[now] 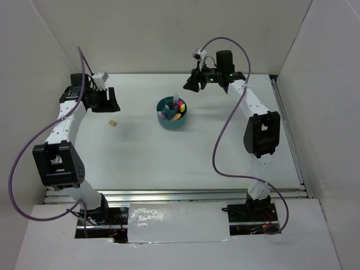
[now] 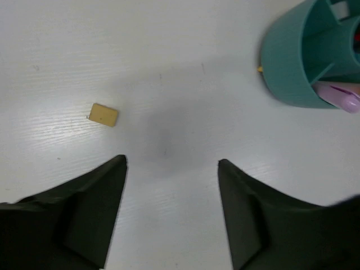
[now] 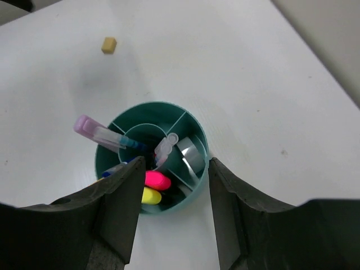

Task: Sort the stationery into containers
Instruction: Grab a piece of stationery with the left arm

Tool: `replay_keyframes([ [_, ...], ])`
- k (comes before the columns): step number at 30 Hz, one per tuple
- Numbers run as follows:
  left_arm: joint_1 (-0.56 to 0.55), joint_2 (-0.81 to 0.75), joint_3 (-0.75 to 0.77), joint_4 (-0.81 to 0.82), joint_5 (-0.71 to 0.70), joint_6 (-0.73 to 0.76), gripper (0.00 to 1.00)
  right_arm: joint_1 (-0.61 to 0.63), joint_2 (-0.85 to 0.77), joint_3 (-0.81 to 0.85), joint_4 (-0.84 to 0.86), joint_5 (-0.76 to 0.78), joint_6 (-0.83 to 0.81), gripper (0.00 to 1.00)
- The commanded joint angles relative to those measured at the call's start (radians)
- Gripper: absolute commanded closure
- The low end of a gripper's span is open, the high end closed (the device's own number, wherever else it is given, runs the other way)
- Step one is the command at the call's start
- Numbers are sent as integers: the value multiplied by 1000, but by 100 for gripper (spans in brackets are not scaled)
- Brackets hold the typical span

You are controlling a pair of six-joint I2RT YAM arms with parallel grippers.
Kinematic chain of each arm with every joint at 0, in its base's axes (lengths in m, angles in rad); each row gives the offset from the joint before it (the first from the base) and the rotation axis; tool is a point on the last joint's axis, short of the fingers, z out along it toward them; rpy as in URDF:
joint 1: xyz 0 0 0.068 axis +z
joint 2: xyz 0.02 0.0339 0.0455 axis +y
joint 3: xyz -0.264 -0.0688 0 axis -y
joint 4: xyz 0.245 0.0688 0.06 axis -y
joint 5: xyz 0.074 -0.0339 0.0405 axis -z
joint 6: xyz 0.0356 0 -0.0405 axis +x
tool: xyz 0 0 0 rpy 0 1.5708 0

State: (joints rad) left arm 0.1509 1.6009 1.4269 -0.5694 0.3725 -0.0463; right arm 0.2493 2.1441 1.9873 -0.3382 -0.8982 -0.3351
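The tan eraser (image 2: 103, 114) looks light, firm, grippy; probably best pinched across its flat sides; left fingers (image 2: 93, 219) and right fingers (image 3: 118, 214) spread, empty.

Robot lab test cell. Plain white worktop (image 1: 197, 157) boxed in on three sides by bare white panels (image 1: 169, 34). Two white-and-black arms bolted at the near edge, left arm (image 1: 62, 126) and right arm (image 1: 260, 132), each trailing a loose purple cable (image 1: 215, 154). Bare metal rail (image 1: 174, 194) across the front, with a taped shiny sheet (image 1: 174, 222) between the bases. Set out like test props: a teal organizer (image 1: 172, 112) and a tan eraser (image 1: 113, 122).
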Motion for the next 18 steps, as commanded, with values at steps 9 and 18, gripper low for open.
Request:
replay_keyframes([
  [9, 45, 341, 216, -30, -90, 233, 38, -123, -387, -238, 48, 7, 90, 42],
  [18, 35, 502, 329, -84, -63, 273, 33, -191, -507, -373, -7, 33, 47, 42],
])
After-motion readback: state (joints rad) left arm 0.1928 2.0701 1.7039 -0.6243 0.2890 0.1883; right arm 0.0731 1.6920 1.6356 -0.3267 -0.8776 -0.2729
